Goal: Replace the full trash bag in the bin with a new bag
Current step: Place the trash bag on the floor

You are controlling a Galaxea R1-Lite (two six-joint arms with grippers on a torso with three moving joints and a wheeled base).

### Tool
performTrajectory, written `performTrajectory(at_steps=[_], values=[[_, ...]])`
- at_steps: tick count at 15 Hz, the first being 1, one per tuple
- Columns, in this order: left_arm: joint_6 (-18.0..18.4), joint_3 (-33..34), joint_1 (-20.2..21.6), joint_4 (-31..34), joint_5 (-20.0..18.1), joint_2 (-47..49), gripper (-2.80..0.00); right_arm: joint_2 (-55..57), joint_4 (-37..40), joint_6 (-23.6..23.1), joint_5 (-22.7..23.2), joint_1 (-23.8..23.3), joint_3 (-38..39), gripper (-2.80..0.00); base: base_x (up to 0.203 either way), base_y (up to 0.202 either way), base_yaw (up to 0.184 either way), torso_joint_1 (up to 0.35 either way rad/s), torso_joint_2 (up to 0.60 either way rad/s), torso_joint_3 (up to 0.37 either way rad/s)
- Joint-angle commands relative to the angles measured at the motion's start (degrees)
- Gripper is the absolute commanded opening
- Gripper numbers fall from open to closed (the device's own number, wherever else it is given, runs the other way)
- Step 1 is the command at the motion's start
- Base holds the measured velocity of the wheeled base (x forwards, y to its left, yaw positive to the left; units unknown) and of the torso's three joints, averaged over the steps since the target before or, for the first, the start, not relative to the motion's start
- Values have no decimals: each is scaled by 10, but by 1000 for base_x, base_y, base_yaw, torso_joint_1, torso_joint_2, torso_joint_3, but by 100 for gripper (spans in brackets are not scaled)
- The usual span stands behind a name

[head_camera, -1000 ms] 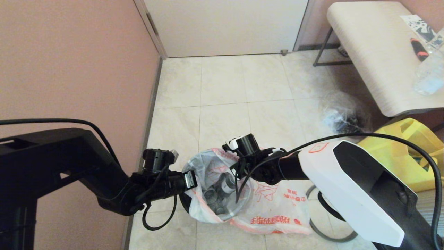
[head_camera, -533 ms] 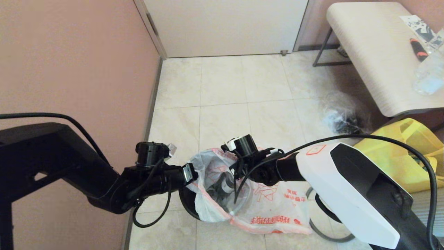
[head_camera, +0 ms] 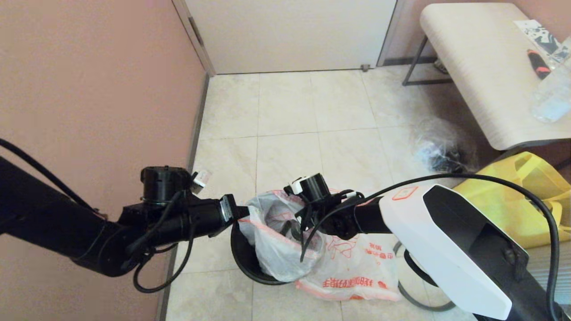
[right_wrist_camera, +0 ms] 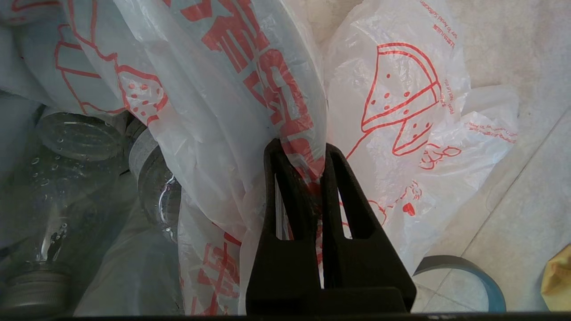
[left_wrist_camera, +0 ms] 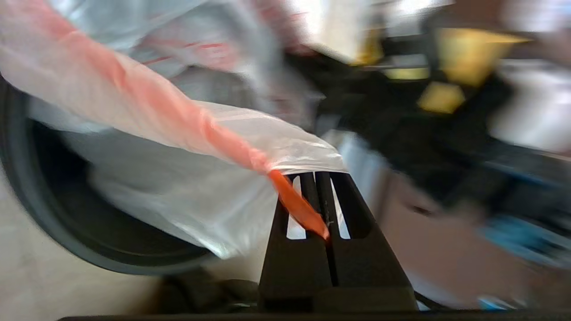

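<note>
The full trash bag (head_camera: 279, 249), translucent white with orange edges, hangs partly out of the dark-grey bin (head_camera: 245, 267). My left gripper (head_camera: 243, 213) is shut on its orange edge (left_wrist_camera: 294, 205) over the bin's left side (left_wrist_camera: 44, 232). My right gripper (head_camera: 308, 225) is shut on the bag's opposite side (right_wrist_camera: 214, 89), pinching red-printed plastic between its fingertips (right_wrist_camera: 303, 154). Clear bottles (right_wrist_camera: 76, 147) show inside the bag. The new bag (head_camera: 357, 265), with its red line drawing (right_wrist_camera: 401, 102), lies flat on the floor right of the bin. The grey hoop (head_camera: 415, 290) lies on the floor beyond it.
A pink wall (head_camera: 89, 89) runs close along the left. A yellow fabric tote (head_camera: 526, 200) and a clear bag of dark items (head_camera: 439, 149) sit at the right, under a pale bench (head_camera: 482, 67). Tiled floor (head_camera: 290, 133) stretches towards the door.
My left arm has drawn back to the left and risen a little, pulling the bag's edge. The bag has lifted and narrowed, baring the bin's dark left side. The right gripper has barely moved.
</note>
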Motion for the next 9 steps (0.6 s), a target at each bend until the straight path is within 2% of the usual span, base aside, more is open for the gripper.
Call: performTrajectory(at_steps=[1,5,9], values=[[-16,12,7,0,-28,-81,-280,3,0,-1,-3,0,0,-280,0,0,0,0,0,0],[-28,23,10,18,-66,-131,-280,3,0,-2,-11,0,0,-280,0,0,0,0,0,0],[-27,31,10,17,-73,-140,-280,2,-3,-1,-10,1,-5,-280,0,0,0,0,0,0]])
